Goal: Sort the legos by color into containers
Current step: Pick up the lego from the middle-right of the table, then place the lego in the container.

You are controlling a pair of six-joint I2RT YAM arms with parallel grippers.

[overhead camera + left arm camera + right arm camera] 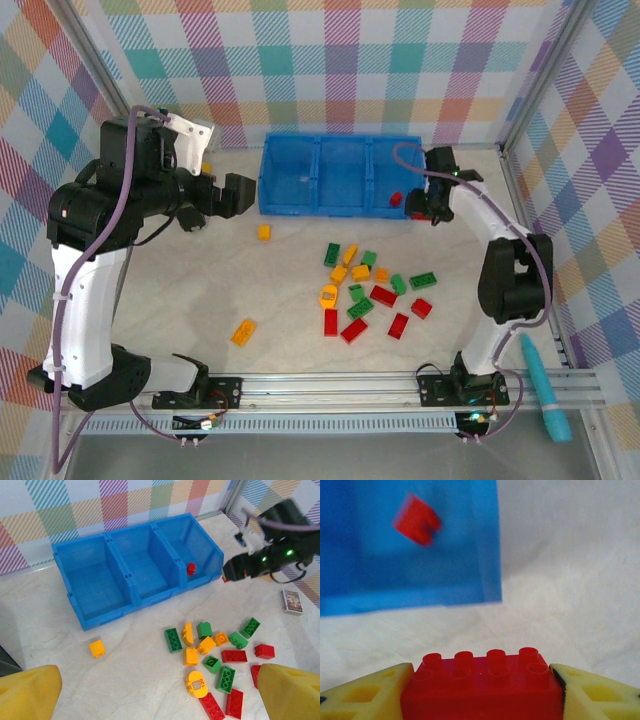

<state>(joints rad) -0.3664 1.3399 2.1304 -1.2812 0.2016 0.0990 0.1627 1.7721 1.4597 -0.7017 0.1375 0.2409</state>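
1. The right gripper (482,692) pinches a red lego (482,677) by its short ends, so its long axis runs from finger to finger.
2. The blue bin (490,555) lies ahead of those fingers and to their left. Its end compartment (392,175) is closest, and the right arm is the nearer one to it.
3. A second red lego (417,526) shows inside that compartment, too blurred to tell whether it rests flat or leans on the wall.
4. The left gripper (232,195) has its fingers (30,695) spread wide and holding nothing, with loose legos (210,660) on the tabletop (135,670) ahead of them.
5. The held lego's lower half is cut off by the picture's edge.

Scattered legos (383,295) before blue bin (335,208)
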